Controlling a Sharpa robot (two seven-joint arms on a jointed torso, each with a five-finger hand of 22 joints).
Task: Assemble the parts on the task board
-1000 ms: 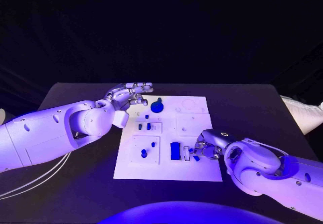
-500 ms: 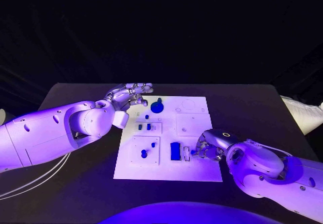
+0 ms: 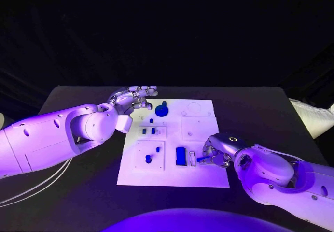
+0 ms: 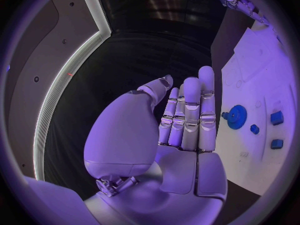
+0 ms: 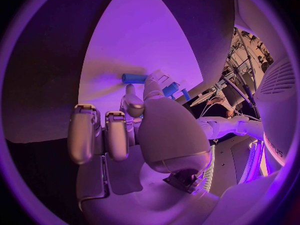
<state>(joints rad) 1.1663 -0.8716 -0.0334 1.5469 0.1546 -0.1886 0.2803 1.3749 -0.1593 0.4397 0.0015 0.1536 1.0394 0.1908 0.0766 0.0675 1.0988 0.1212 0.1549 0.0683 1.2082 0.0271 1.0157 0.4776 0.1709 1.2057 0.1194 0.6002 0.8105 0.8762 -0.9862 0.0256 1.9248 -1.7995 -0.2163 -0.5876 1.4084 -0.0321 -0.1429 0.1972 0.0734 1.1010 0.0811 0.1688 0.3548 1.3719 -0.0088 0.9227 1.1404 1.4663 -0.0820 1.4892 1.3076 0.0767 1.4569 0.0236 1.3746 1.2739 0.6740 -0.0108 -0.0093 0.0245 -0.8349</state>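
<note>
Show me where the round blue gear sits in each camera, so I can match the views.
Head view: blue gear at the task board's far end, beside the left hand.
Left wrist view: gear just past the fingertips.
Right wrist view: not in it.
Shared landmark: the white task board.

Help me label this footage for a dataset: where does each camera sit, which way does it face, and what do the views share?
Head view: on the robot's head, looking down at the task board; both arms show, left robot hand and right robot hand.
Left wrist view: behind the left robot hand, fingers straight, facing past it along the board's edge.
Right wrist view: behind the right robot hand, facing the board up close.
Shared: the blue gear shows in head and left wrist views.
</note>
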